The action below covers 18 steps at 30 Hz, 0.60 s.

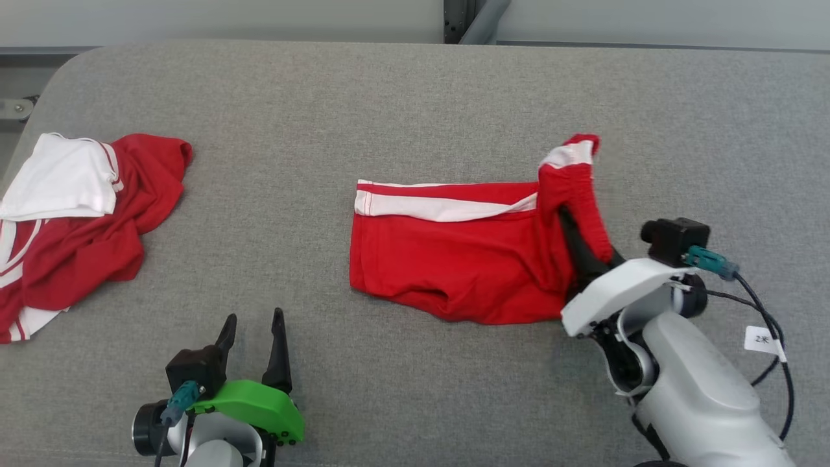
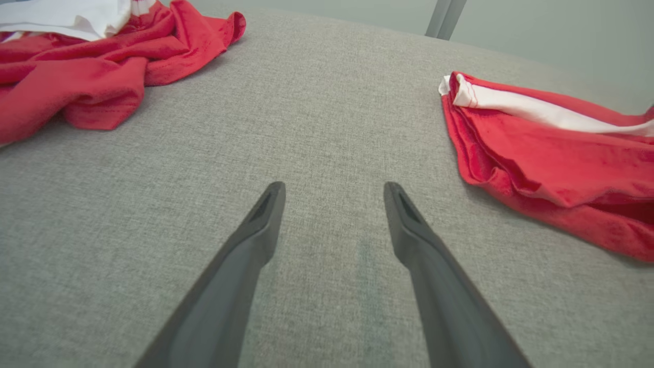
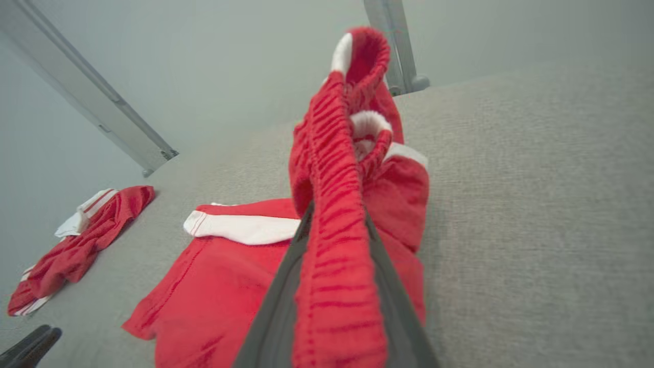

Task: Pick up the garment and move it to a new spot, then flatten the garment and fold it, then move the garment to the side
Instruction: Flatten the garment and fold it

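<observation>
- Garment (image 1: 454,266): red shorts with a white side stripe (image 1: 441,209), lying near the middle of the grey cushioned surface (image 1: 415,97), with the waistband end raised at the robot's right.
- Right gripper (image 3: 334,225) was clamped on the gathered elastic waistband (image 3: 332,153), one dark finger on each side of the fabric. Most of the shorts rested on the surface.
- Left gripper (image 1: 254,318) stood with its fingers spread, holding nothing, well apart from the shorts.
- A good lift would probably rise steadily until the far leg hem (image 1: 355,246) hung free, which would avoid drag and bunching.
- The new spot should be chosen away from the second red-and-white pile (image 1: 71,220) at the left.
</observation>
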Motion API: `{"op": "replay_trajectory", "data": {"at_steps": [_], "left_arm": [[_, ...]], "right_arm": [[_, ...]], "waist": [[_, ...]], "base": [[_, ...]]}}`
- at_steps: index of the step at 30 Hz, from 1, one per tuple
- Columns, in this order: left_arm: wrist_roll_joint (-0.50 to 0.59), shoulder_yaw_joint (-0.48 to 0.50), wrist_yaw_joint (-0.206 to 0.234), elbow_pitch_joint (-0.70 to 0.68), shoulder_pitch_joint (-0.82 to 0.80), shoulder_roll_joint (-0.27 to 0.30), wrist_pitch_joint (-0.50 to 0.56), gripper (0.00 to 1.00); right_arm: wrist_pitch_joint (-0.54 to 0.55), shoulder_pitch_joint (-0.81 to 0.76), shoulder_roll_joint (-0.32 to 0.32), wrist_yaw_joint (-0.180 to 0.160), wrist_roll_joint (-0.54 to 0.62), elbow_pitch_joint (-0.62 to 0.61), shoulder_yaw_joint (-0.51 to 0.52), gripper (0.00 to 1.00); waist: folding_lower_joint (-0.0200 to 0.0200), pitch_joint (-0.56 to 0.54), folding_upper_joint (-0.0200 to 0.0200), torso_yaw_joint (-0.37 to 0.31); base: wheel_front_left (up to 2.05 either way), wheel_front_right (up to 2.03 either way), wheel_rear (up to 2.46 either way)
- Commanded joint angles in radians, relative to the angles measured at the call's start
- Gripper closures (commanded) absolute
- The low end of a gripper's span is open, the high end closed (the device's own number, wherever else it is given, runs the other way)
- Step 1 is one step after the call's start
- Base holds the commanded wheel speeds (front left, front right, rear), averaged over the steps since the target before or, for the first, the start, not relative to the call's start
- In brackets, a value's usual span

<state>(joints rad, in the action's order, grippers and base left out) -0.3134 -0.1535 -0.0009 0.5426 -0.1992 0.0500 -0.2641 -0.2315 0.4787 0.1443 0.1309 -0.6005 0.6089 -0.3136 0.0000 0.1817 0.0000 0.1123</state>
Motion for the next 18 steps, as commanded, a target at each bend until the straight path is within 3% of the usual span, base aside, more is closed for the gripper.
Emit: {"op": "replay_trajectory", "data": {"at_steps": [1,8,18], "left_arm": [[-0.006,-0.004,-0.002,0.001,0.007,0.002,0.000,0.00],[-0.052,-0.067,-0.005,-0.008,-0.002,0.002,0.000,0.00],[-0.102,-0.138,0.021,-0.022,0.008,0.002,0.000,0.00]], "right_arm": [[0.009,0.016,-0.005,0.000,-0.020,-0.018,-0.019,1.00],[0.099,0.058,-0.013,0.000,-0.169,-0.139,-0.190,1.00],[0.067,0.147,-0.043,0.000,-0.186,0.050,-0.292,1.00]], "waist": [[0.0000,-0.002,0.0000,0.007],[0.0000,0.010,0.0000,0.076],[0.0000,0.024,0.0000,0.234]], "base": [[0.00,0.00,0.00],[0.00,0.00,0.00],[0.00,0.00,0.00]]}}
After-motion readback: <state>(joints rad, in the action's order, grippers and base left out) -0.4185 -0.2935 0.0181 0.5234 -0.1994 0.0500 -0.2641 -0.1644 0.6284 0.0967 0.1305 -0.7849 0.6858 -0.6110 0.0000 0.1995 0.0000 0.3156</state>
